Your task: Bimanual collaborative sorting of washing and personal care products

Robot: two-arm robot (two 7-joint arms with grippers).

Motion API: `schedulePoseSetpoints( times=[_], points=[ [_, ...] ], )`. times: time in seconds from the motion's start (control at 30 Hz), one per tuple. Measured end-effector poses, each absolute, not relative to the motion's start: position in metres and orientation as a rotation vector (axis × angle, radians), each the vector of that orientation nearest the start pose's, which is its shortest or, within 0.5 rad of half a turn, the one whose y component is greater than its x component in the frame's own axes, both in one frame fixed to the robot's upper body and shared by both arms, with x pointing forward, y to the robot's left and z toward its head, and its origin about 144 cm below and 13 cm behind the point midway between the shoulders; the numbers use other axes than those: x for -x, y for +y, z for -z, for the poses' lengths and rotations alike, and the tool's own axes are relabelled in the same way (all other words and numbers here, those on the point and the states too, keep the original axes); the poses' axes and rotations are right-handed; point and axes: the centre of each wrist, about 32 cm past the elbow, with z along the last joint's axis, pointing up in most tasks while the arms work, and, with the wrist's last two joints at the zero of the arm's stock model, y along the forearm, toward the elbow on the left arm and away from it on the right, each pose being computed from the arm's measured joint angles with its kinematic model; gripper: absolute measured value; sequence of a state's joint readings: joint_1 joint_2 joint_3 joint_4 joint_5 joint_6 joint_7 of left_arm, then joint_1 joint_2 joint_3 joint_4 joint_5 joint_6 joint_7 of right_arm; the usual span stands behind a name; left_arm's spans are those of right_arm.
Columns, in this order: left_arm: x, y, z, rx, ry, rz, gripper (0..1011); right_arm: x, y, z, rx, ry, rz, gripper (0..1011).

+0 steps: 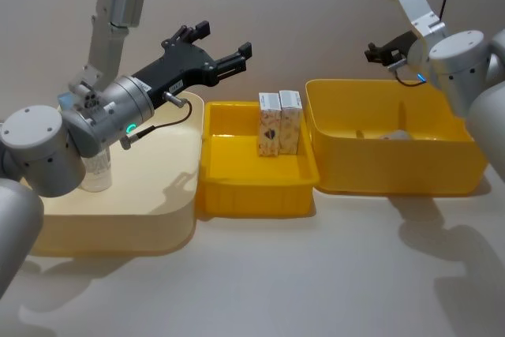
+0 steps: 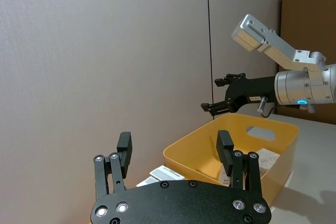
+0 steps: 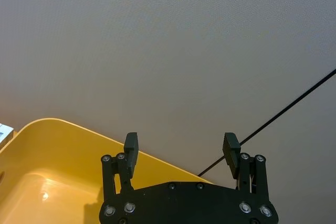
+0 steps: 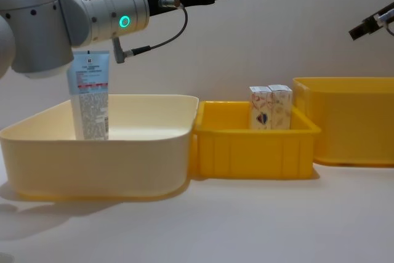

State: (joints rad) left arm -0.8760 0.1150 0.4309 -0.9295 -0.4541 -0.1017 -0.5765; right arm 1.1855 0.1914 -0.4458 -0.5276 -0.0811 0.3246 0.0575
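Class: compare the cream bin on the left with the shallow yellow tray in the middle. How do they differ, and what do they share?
The cream bin is pale, bigger and round-cornered; the yellow tray is smaller and squarer. The bin holds an upright tube; the tray holds two upright cartons. Both are open-topped and sit side by side.

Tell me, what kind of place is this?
Probably a robot test room, not a home: plain grey wall, a bare white table, and three sorting bins holding cartons and a tube, with the left claw raised above.

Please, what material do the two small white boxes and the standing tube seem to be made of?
The two small white boxes look like matte printed cardboard: sharp folded edges, flat faces. The standing tube seems soft, slightly glossy plastic: flat crimped top, printed label. Neither is certain from looks alone.
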Motion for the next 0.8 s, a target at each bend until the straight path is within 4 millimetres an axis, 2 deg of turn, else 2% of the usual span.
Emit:
schedulePoseSetpoints(
  times=[0.8],
  points=[
    [-0.6638, 0.1755, -1.3053, 0.197, -0.181, -0.718, 1002, -0.7171, -0.2684, -1.3588, 0.624, -0.252, 1.537, 1002]
  ],
)
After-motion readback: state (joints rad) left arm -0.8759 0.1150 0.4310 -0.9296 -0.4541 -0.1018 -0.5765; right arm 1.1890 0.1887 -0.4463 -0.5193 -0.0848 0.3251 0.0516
